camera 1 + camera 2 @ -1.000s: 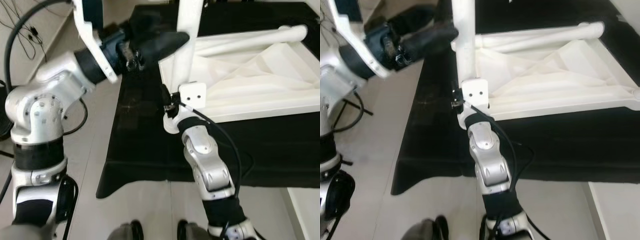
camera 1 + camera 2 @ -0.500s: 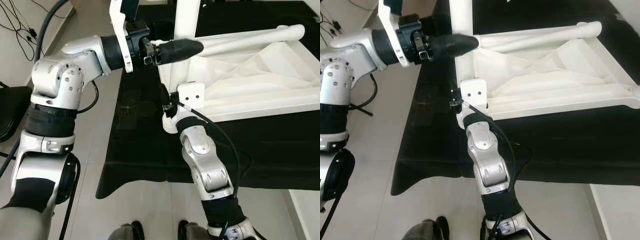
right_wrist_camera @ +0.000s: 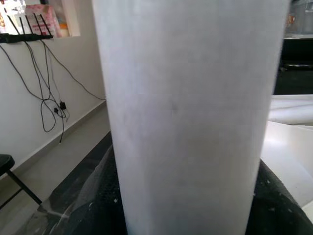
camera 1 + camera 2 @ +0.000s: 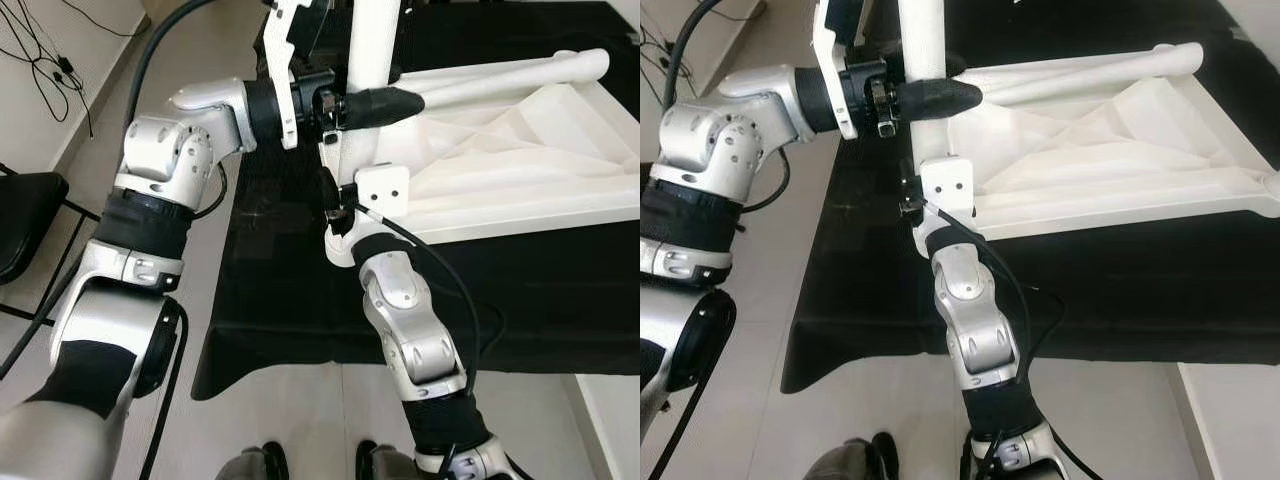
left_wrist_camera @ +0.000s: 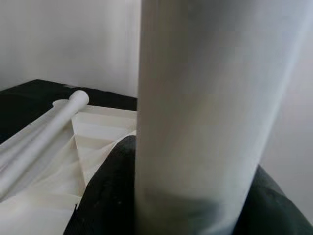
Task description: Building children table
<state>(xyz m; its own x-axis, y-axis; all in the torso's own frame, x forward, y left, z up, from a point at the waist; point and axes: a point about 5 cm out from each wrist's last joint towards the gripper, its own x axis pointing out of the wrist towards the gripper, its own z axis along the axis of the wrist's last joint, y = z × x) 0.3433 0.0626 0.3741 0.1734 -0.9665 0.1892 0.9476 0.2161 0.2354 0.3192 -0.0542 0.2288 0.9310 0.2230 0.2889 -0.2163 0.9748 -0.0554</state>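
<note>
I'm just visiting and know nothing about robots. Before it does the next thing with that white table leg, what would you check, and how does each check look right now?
1. Right gripper around the upright leg, low down: ok, the leg stands between its fingers in the right wrist view.
2. Left gripper around the leg higher up: ok.
3. Leg upright at the corner of the tabletop: ok, it looks straight.
4. Leg fully seated in its socket: cannot tell, the joint is hidden.
5. Tabletop lying flat, underside up, on the black cloth: ok.
6. Second leg lying clear of both arms: ok.
</note>
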